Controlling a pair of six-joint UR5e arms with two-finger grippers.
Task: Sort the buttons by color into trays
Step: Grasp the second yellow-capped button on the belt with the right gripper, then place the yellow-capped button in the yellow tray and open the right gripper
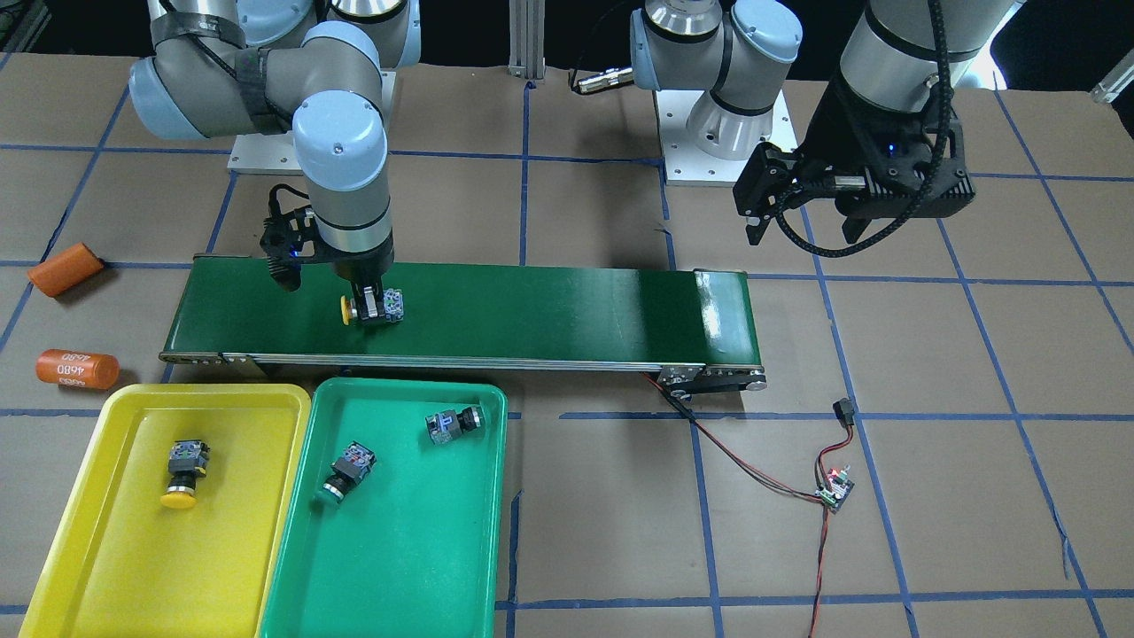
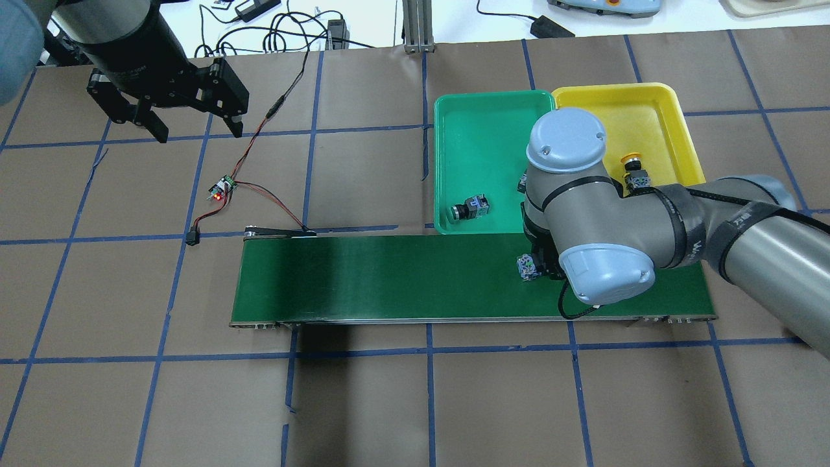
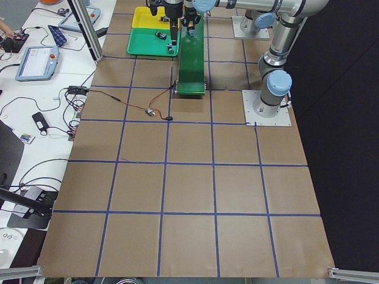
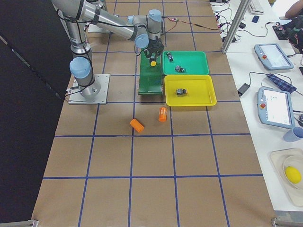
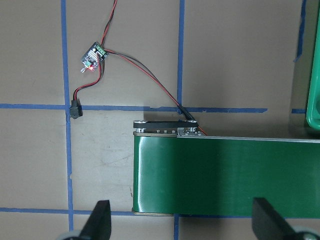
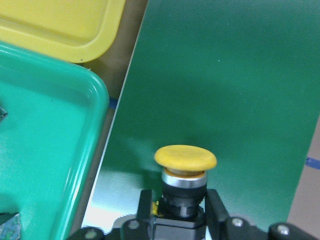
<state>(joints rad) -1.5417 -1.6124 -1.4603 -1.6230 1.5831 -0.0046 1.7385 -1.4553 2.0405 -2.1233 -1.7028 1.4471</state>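
Note:
My right gripper point(image 1: 372, 310) is down on the conveyor belt point(image 1: 532, 310), still closing on a yellow-capped button point(image 1: 359, 308). The right wrist view shows its fingers point(image 6: 146, 201) closing around the button's dark body below the yellow cap point(image 6: 185, 157). I cannot tell whether the button is lifted off the belt. The yellow tray point(image 1: 115, 540) holds one yellow button point(image 1: 183, 472). The green tray point(image 1: 407, 549) holds two green buttons point(image 1: 352, 471) point(image 1: 454, 424). My left gripper point(image 1: 802, 226) hangs open and empty above the table, beyond the belt's other end.
Two orange cylinders point(image 1: 65, 268) point(image 1: 77, 369) lie on the table past the belt's end near the yellow tray. A small circuit board point(image 1: 834, 489) with red and black wires runs to the belt's other end. The two trays touch side by side along the belt.

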